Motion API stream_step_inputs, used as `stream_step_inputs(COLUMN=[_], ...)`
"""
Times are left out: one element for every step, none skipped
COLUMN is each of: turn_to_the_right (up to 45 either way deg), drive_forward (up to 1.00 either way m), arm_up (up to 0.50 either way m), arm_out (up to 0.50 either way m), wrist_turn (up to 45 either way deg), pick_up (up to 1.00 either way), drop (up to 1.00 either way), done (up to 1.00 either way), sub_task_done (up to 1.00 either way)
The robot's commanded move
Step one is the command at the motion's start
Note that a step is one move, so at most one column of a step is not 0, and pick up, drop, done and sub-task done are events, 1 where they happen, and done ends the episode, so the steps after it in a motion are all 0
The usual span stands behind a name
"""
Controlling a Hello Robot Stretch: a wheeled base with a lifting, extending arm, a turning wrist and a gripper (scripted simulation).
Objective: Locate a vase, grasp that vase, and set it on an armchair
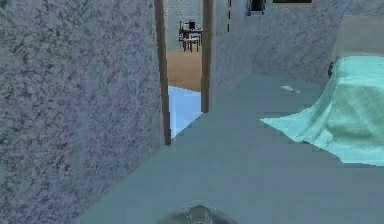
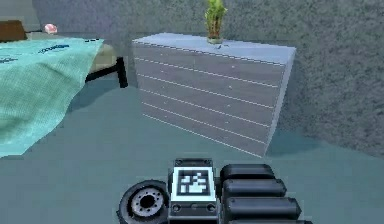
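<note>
A small vase [image 2: 215, 37] with a green plant stands on top of a grey dresser [image 2: 210, 90] against the far wall in the arm side view. At that view's bottom edge lies the arm's end with a white marked square [image 2: 195, 183]. Left of it is the gripper's dark round body [image 2: 146, 203], low over the grey floor. Its fingers cannot be made out, so I cannot tell whether it holds anything. Open floor lies between the gripper and the dresser.
A bed with a teal cover [image 2: 40, 80] fills the arm side view's left and shows again at the forward view's right [image 1: 345, 110]. A wood-framed doorway [image 1: 186, 70] opens ahead onto a room with dark furniture [image 1: 190, 38]. A speckled wall [image 1: 70, 110] stands close at left.
</note>
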Motion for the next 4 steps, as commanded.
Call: stream_step_inputs(turn_to_the_right=[3.0,6.0,0.0,3.0], drive_forward=[0.0,0.0,1.0,0.0], arm_up=[0.0,0.0,0.0,0.0], arm_out=[0.0,0.0,0.0,0.0], wrist_turn=[0.0,0.0,0.0,0.0], pick_up=[0.0,0.0,0.0,0.0], drop=[0.0,0.0,0.0,0.0], done=[0.0,0.0,0.0,0.0], sub_task_done=[0.0,0.0,0.0,0.0])
